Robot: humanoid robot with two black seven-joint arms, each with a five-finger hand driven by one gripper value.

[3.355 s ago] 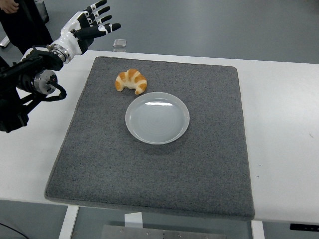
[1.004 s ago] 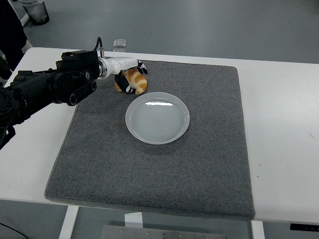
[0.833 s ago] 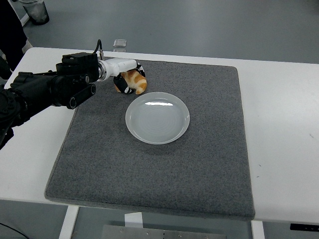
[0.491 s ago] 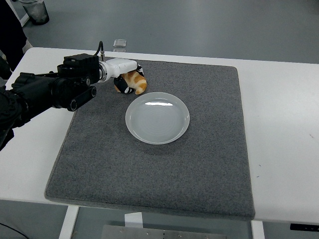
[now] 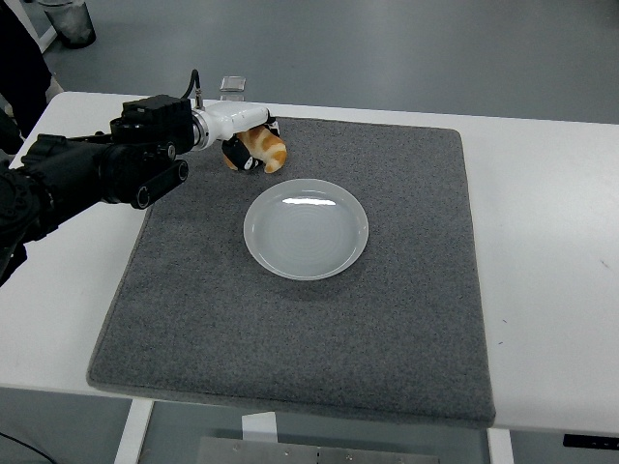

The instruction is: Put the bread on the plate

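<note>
Grasp step: I have my left hand (image 5: 248,142) clamped on the bread (image 5: 264,147), just beyond the plate's (image 5: 306,229) far-left rim.

The bread's long axis looks to run diagonally, one end toward the plate, the other up-left into my fingers. Next I judge I must lift it clear of the grey mat (image 5: 406,319) and carry it down-right over the plate on the surface.

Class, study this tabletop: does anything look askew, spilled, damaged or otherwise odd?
Nothing stands out. The left hand grips the bread at the far left of the grey mat, the white plate sits empty and intact, and nothing is spilled.
</note>
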